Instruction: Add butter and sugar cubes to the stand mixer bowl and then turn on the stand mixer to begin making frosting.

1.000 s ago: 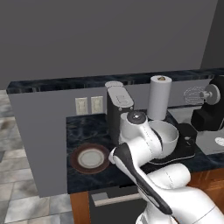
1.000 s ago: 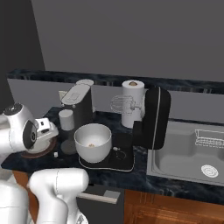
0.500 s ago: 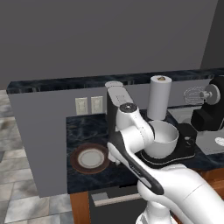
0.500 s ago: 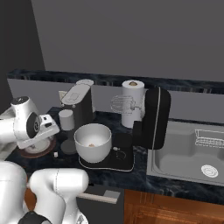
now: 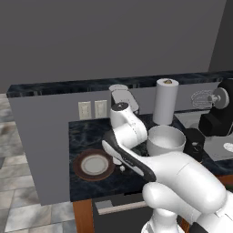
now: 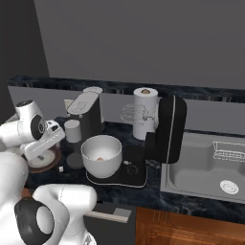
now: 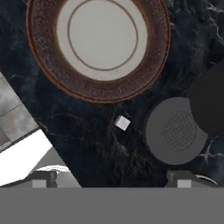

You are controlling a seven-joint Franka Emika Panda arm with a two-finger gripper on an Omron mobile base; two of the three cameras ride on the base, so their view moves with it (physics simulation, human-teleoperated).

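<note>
Left base view: the white arm bends low over the dark marble counter [image 5: 86, 136], beside a brown-rimmed plate [image 5: 93, 165]. The off-white stand mixer bowl [image 5: 165, 140] sits to its right, on the base of the black stand mixer [image 5: 217, 119]; a paper towel roll [image 5: 165, 101] stands behind.

Right base view: the bowl [image 6: 101, 155] rests on the mixer's [image 6: 167, 129] base, a small tan lump inside. A sugar cube [image 6: 61, 168] lies on the counter near the plate [image 6: 40, 161].

Hand view: the gripper [image 7: 111, 179] hangs with fingers spread wide, grasping nothing, above one whitish sugar cube [image 7: 122, 123] on the counter between the plate [image 7: 153, 65] and a grey round drip tray [image 7: 175, 130].
</note>
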